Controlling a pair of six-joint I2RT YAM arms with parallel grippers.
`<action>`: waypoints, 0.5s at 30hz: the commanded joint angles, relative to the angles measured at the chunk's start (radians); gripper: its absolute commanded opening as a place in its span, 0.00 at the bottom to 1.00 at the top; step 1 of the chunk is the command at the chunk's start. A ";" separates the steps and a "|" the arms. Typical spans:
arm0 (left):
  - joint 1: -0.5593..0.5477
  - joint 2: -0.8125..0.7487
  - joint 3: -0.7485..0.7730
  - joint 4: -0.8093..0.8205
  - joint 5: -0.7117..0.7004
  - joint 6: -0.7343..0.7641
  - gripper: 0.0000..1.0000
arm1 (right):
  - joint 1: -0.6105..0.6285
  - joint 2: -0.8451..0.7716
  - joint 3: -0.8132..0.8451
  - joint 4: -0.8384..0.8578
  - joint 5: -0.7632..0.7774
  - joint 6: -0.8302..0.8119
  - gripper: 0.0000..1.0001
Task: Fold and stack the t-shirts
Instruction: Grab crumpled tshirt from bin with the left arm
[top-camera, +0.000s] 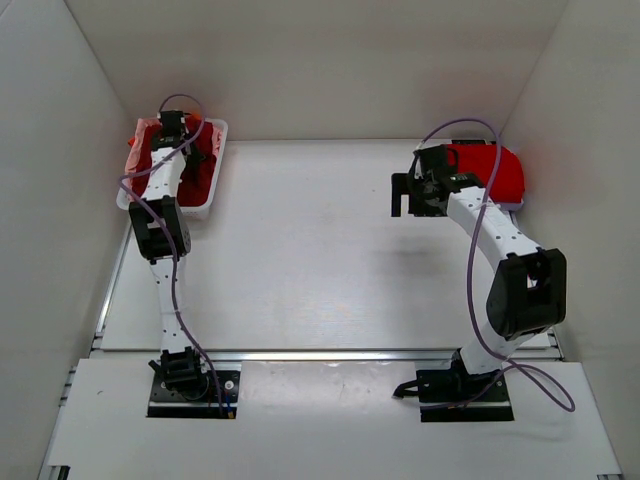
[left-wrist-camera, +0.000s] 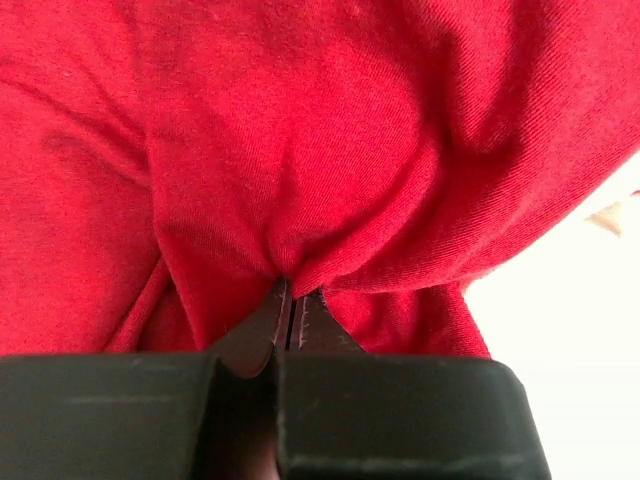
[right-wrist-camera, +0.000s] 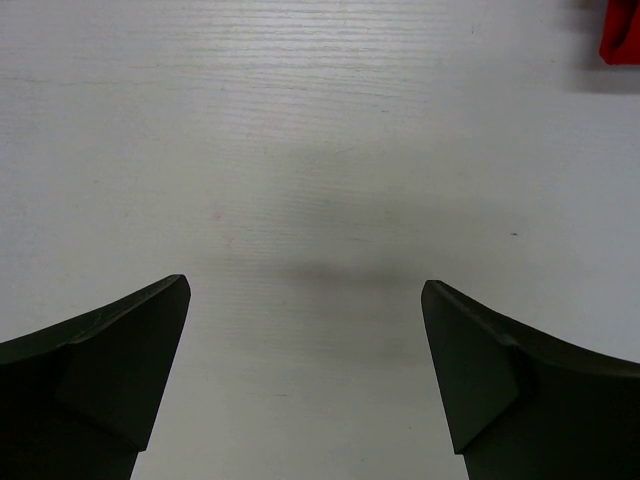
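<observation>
My left pincer (left-wrist-camera: 290, 300) is clenched on a ridge of red shirt (left-wrist-camera: 330, 140), the tips almost meeting with a thin pleat of cloth drawn in between them. The shirt lies bunched in the white bin (top-camera: 216, 165) at the far left corner of the table (top-camera: 320, 270), and I reach down into it from above. My right pincer (right-wrist-camera: 305, 295) is spread wide with nothing in it. It hangs over bare table, just beside the folded shirt (top-camera: 500, 172) at the far right edge.

The cloth looks like a soft knit: light, limp, with no stiffness of its own. I judge it will sag and trail from 1 pinch rather than lift as a sheet. It should not slip between my pads, and nothing about it can break.

My hold seems to sit mid-body, among creases, not at a seam. I cannot tell whether I have 1 layer or several, but the bin holds more than 1 garment. To spread it flat, a better hold would be 2 corners, at the shoulders or the hem, 1 in each pincer.
</observation>
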 joint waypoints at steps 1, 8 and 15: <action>-0.012 -0.121 0.045 -0.008 -0.055 0.008 0.00 | 0.016 -0.005 0.022 0.011 0.003 0.000 1.00; -0.113 -0.676 -0.278 0.143 -0.082 0.031 0.00 | 0.026 -0.104 -0.088 0.043 -0.035 0.060 0.99; -0.406 -0.882 -0.156 -0.030 0.052 0.035 0.00 | -0.003 -0.288 -0.229 0.108 -0.121 0.098 0.99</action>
